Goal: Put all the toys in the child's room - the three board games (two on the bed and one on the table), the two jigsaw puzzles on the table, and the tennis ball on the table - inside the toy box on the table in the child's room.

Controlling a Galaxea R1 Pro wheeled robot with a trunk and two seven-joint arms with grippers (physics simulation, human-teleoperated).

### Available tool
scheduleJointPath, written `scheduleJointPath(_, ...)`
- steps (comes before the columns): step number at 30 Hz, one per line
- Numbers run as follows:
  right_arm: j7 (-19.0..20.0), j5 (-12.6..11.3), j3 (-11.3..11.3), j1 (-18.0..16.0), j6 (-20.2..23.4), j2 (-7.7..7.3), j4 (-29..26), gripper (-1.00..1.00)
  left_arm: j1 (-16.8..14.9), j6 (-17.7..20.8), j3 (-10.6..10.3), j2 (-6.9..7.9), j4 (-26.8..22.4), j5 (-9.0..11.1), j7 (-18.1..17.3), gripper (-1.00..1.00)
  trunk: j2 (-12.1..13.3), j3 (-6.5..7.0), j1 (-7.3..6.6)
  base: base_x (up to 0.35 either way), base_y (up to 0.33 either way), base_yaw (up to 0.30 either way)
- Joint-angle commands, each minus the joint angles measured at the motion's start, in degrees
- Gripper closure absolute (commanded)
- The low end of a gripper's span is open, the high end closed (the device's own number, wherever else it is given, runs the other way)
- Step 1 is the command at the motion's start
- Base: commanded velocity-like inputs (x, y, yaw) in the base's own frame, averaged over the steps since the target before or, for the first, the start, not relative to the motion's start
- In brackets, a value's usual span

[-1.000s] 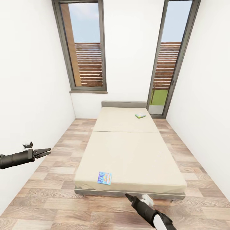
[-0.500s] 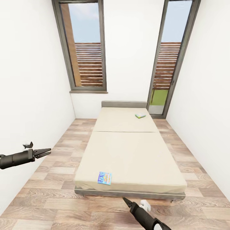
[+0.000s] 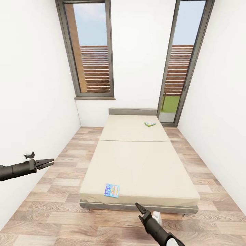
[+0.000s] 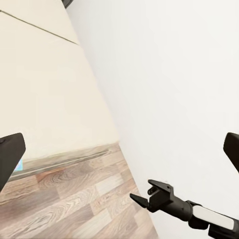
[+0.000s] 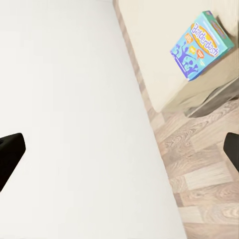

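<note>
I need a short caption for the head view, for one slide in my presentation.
Both open grippers, left gripper and right gripper, face the bed holding two board games.

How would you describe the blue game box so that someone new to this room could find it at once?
Start at the bed, which runs from the windows towards the viewer. The blue box lies flat at its near edge, towards the left corner. It is blue with white lettering, while the other box is greenish and lies far off near the headboard.

Both arms forward, fingers [image 4: 10, 158] apart
</note>
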Motion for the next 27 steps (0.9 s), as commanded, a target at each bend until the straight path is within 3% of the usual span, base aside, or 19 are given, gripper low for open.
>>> scheduleJointPath(1,0.1,-0.3,-0.6,0.0,0.6,0.06,0.0,-1.0,-0.1,0.6,0.0,0.02,0.0,0.0,-0.2,-1.0,-0.5,-0.31,0.26,0.0,0.0,0.0)
scheduleJointPath(27,-0.2,-0.6,-1.5,0.1,0.7,0.66,0.1,-1.0,-0.1,0.7,0.0,0.11,0.0,0.1,-0.2,-1.0,-11.0,-4.97,5.97,0.0,0.0,0.0)
